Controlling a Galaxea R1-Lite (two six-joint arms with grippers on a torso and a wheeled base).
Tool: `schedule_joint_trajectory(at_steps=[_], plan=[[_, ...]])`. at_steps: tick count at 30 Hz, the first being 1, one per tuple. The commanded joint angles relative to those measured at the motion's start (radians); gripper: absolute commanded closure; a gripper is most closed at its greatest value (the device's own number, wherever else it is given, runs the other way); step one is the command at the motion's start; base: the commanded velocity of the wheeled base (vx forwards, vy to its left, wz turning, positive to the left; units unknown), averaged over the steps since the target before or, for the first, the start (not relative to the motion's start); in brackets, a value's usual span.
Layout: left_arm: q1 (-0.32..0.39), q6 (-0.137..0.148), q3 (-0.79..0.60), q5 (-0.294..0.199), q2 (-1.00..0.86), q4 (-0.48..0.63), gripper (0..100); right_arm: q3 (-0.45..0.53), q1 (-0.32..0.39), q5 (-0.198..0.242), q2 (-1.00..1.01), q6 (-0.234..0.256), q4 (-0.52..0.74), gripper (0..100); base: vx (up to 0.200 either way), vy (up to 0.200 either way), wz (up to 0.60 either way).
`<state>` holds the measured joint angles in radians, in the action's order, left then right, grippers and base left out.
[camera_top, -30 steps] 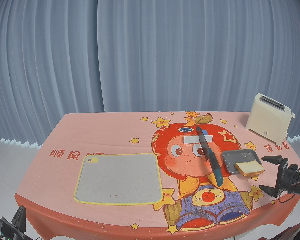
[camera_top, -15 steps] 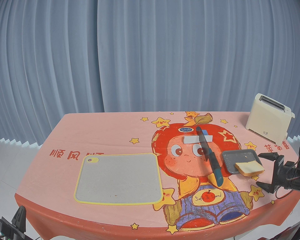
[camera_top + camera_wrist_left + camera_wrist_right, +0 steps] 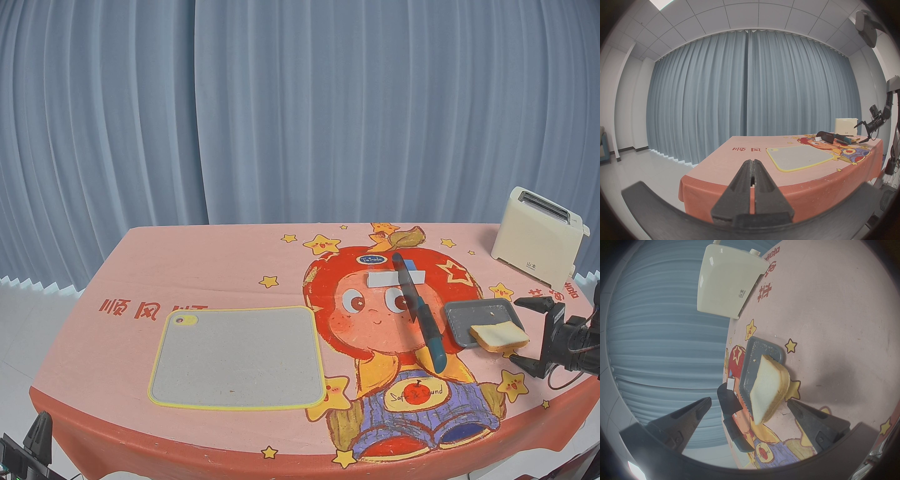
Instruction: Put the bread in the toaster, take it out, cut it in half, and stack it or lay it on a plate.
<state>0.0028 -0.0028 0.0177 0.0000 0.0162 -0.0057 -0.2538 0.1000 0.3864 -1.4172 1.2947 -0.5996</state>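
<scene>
bread (image 3: 768,387) askew over plate (image 3: 761,347) edge — plainest from right wrist view

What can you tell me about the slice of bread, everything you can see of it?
The slice of bread is one squarish white slice, pale crumb face, tan crust, uncut and seemingly untoasted. It rests across the near right corner of the small grey tray, partly overhanging the tablecloth. The open right gripper is close by, not touching it.
</scene>
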Motion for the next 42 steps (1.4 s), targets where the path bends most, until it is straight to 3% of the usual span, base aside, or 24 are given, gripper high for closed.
schedule_joint_trajectory(at_steps=[1, 18, 19, 42], plan=[[0.0, 0.0, -0.018, 0.0, -0.016, 0.0, 100, -0.01, 0.0, 0.0, -0.026, 0.0, -0.002, 0, 0.0, 0.0, 0.0], [0.0, 0.0, -0.018, 0.002, -0.016, 0.0, 100, -0.021, 0.006, 0.0, -0.078, -0.005, -0.002, 0, 0.0, 0.0, 0.0], [0.0, 0.0, -0.018, 0.0, -0.016, 0.0, 100, -0.021, 0.006, -0.001, -0.078, -0.005, -0.002, 100, 0.0, 0.0, 0.0], [0.0, 0.0, -0.018, 0.0, -0.016, 0.0, 100, -0.018, 0.009, -0.006, -0.06, -0.002, -0.002, 100, 0.0, 0.0, 0.0]])
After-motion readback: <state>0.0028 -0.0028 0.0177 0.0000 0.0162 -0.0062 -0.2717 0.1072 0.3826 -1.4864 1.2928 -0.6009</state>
